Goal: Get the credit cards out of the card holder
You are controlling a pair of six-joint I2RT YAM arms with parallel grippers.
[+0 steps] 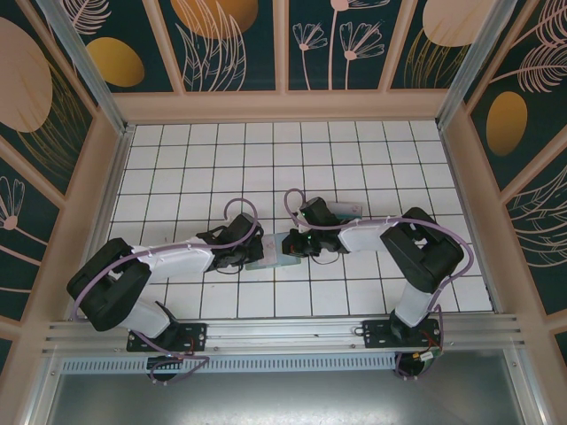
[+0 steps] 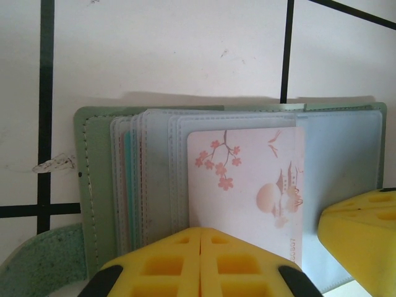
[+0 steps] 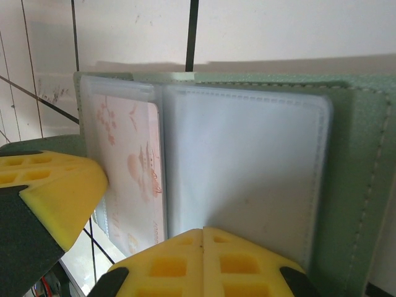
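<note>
Left fingers [image 2: 200, 244]: mine, pressed shut at the near edge of the blossom-printed credit card [image 2: 244, 179]. I cannot tell whether they pinch the card, its sleeve or nothing.
Right fingers [image 3: 203, 244]: closed flat together at the near edge of the right-hand page, just beside my left ones.
Credit card: pale with pink branches, sitting almost wholly inside the front pocket.
Clear sleeves [image 3: 247, 167]: a fanned stack left of the card, with a thin teal edge showing among them.
Card holder [image 2: 83, 185]: lies open on the table [image 2: 167, 49], sage cover underneath, between my two arms.
Risk, grip: if I hold plastic sleeve along with the card, a pull would likely drag the whole page.
Risk, anchor: if my right side is not truly pinning the holder, I expect it to slide or fold shut.
Risk, slip: a thin edge-hold could let the card escape.
</note>
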